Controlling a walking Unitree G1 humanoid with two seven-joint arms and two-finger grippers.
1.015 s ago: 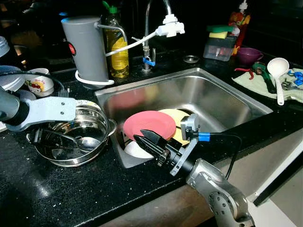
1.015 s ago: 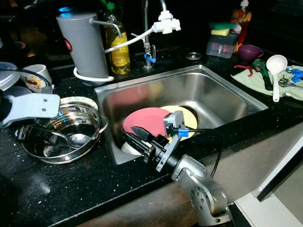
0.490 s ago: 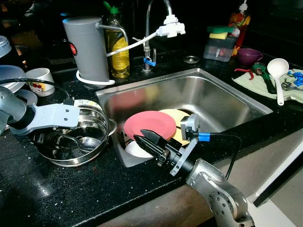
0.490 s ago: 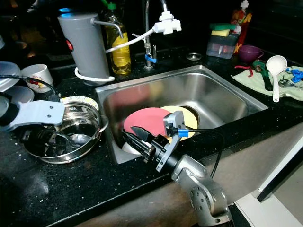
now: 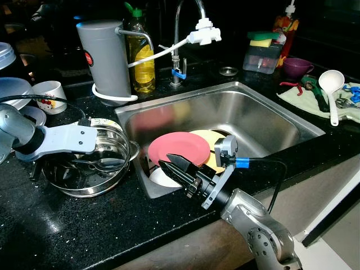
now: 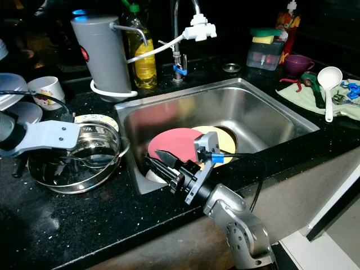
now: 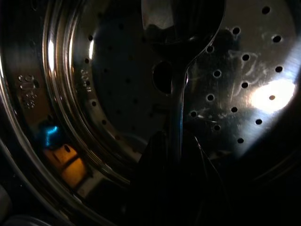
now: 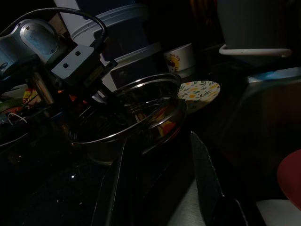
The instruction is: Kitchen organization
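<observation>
A perforated steel bowl [image 5: 125, 163] stands on the black counter left of the sink. My left gripper [image 7: 175, 141] reaches into it and is shut on the handle of a metal spoon [image 7: 178, 56], which it holds about level above the bowl's bottom [image 5: 107, 164]. My right gripper [image 5: 164, 160] hangs open over the sink's front left corner, pointing toward the bowl, with nothing between its fingers. Under it in the sink [image 5: 253, 112] lie a red plate [image 5: 177, 147], a yellow plate [image 5: 205, 139] and a white dish [image 5: 159, 179].
A grey jug [image 5: 106, 59], an oil bottle [image 5: 140, 62] and the tap [image 5: 179, 50] stand behind the sink. A patterned saucer [image 8: 198, 92] lies beside the bowl, with cups and plates [image 5: 48, 95] at far left. A sponge holder [image 5: 263, 53], purple cup [image 5: 297, 66] and white ladle [image 5: 332, 90] are at right.
My left arm has moved slightly lower over the steel bowl, and the spoon has gone from sloping down into the bowl to nearly level. The right arm has not moved.
</observation>
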